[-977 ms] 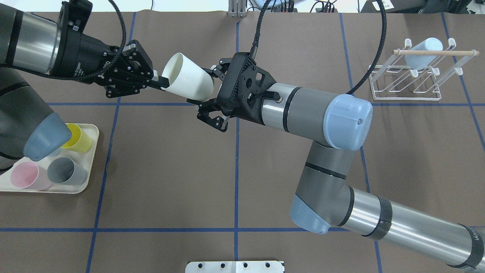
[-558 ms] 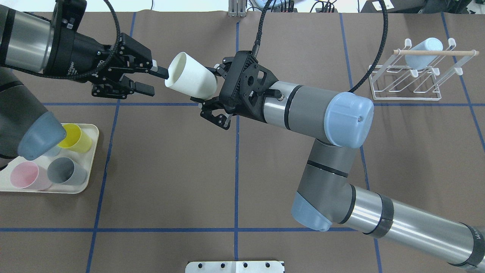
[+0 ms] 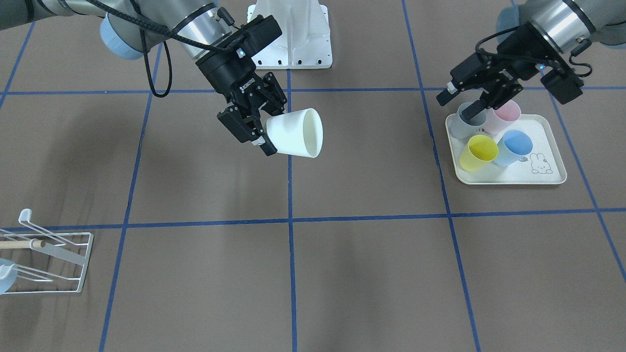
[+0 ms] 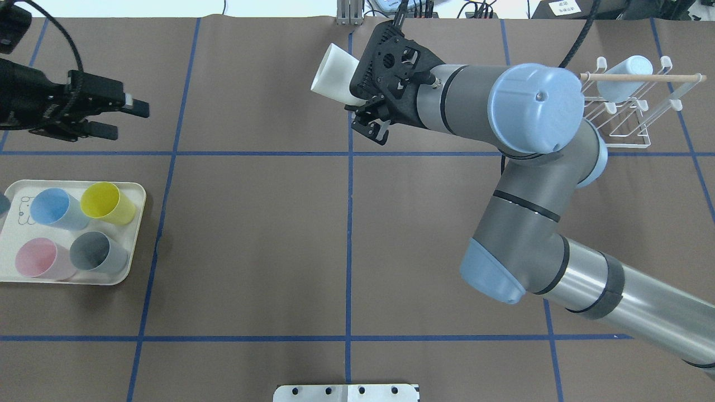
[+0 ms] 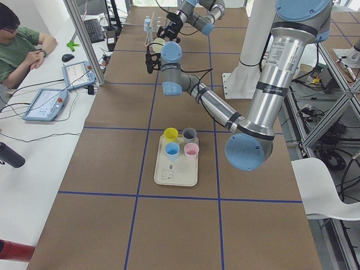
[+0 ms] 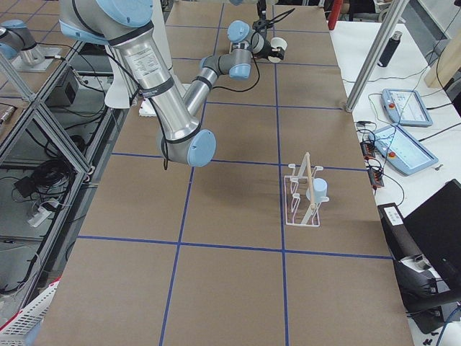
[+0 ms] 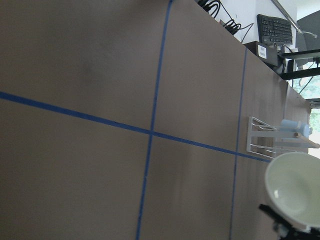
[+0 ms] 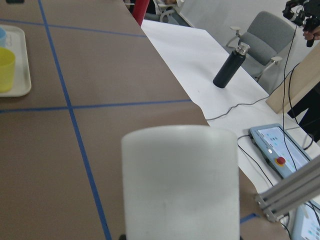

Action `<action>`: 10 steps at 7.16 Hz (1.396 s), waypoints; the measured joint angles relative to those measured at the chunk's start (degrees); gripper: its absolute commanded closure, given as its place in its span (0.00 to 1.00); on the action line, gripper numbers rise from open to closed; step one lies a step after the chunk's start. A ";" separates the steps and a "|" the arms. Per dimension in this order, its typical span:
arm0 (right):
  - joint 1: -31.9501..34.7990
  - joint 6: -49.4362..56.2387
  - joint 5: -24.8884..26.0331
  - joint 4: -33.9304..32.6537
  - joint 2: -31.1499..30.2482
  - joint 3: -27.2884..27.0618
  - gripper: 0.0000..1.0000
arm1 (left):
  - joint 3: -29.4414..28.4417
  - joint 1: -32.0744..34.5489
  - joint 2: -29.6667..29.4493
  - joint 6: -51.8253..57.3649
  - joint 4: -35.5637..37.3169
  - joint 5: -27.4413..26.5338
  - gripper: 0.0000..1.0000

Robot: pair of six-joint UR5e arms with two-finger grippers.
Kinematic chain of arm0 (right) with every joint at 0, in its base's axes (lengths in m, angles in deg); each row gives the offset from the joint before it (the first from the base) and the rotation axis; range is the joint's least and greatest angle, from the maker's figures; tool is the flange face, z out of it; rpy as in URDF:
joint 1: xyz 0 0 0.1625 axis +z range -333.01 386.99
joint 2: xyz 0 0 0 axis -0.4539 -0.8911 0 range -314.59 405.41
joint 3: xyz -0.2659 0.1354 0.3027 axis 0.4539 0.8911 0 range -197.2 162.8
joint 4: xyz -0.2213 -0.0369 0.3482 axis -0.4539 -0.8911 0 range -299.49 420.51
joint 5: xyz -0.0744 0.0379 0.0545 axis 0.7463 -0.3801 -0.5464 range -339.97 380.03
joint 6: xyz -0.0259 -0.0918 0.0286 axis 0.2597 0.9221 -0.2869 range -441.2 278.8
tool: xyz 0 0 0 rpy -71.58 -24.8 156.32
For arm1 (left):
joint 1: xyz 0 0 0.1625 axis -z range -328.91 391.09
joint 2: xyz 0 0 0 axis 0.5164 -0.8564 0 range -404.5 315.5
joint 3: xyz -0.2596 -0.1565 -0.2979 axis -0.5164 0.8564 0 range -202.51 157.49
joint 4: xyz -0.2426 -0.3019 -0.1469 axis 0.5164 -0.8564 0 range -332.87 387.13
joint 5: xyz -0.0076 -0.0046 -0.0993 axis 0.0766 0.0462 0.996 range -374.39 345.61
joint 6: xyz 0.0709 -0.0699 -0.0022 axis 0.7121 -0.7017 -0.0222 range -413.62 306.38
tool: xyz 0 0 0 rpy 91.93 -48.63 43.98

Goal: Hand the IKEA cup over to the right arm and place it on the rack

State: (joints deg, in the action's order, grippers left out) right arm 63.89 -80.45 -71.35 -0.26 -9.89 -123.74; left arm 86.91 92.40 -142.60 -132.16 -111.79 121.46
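IKEA cup (image 3: 296,133): gripped at its base by the right tool (image 3: 264,136), sideways above mid-bench; left tool (image 3: 455,105) wide open, empty. Handover apparently done; next, carry to the rack (image 4: 628,106), mouth onto a free prong.

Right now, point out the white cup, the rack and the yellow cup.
white cup (image 3: 292,134), exterior front-facing view, on its side wall
rack (image 4: 676,78), overhead exterior view, on its wooden dowel
yellow cup (image 4: 101,200), overhead exterior view, inside its open mouth
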 measured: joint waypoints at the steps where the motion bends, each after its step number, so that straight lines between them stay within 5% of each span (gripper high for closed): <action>1: 1.52 4.31 -0.13 -7.59 -2.40 -3.89 0.51 | -0.09 2.38 4.28 7.23 0.08 -0.04 0.00; 4: 7.91 16.78 -0.02 -18.63 -13.86 -13.28 0.51 | -0.73 9.39 14.47 28.69 2.40 -0.05 0.00; 10: 21.84 57.73 4.01 -19.65 -32.29 -16.14 0.56 | -5.32 10.85 17.23 44.50 3.06 0.63 0.00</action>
State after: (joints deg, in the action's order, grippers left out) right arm 85.73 -22.72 -67.34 -19.91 -42.18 -139.88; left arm 81.59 103.24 -125.36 -87.66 -108.73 122.09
